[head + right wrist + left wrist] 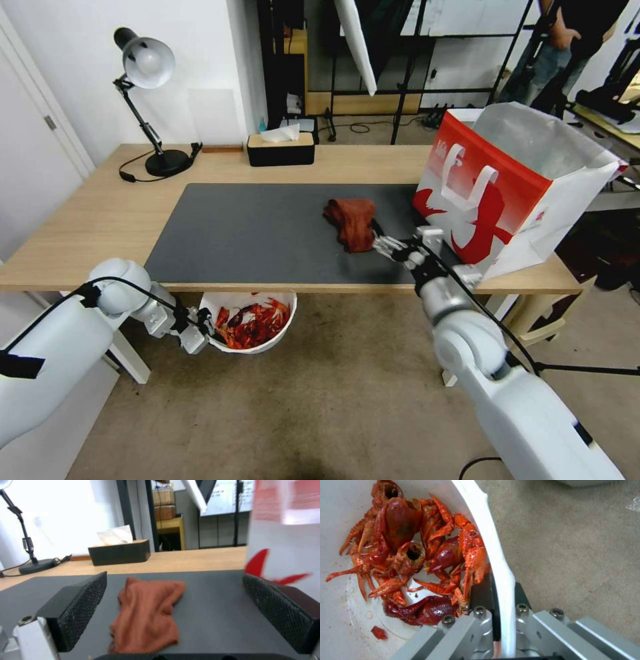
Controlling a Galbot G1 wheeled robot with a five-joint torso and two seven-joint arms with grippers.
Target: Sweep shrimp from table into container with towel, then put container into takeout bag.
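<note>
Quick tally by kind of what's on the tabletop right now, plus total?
Lamp: 1
Tissue box: 1
Mat: 1
Towel: 1
Takeout bag: 1
Total: 5
Not counted: the container of shrimp, held below the table edge by the left gripper. The right gripper is open beside the towel.

No text, label, brand name or number can be read. The takeout bag [487, 193] carries only a red and white print of curved shapes, with small marks near its top edge too tiny to make out.
</note>
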